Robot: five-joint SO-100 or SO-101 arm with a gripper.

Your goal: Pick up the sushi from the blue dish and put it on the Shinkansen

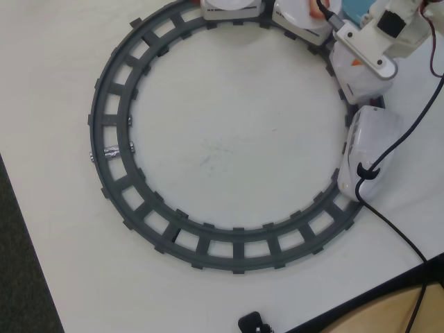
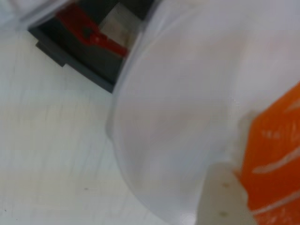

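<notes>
The sushi, orange with white stripes, fills the right edge of the wrist view, pressed against a white finger of my gripper. In the overhead view only a sliver of the sushi shows under my gripper. It hovers over the Shinkansen's second car, just behind the nose car. A blurred white plate lies close below in the wrist view. A part of the blue dish shows at the top edge, behind the arm.
The grey circular track fills the white table. More train cars stand on it at the top. A black cable runs over the nose car to the lower right. A black object sits at the bottom edge. The table's edge runs down the left.
</notes>
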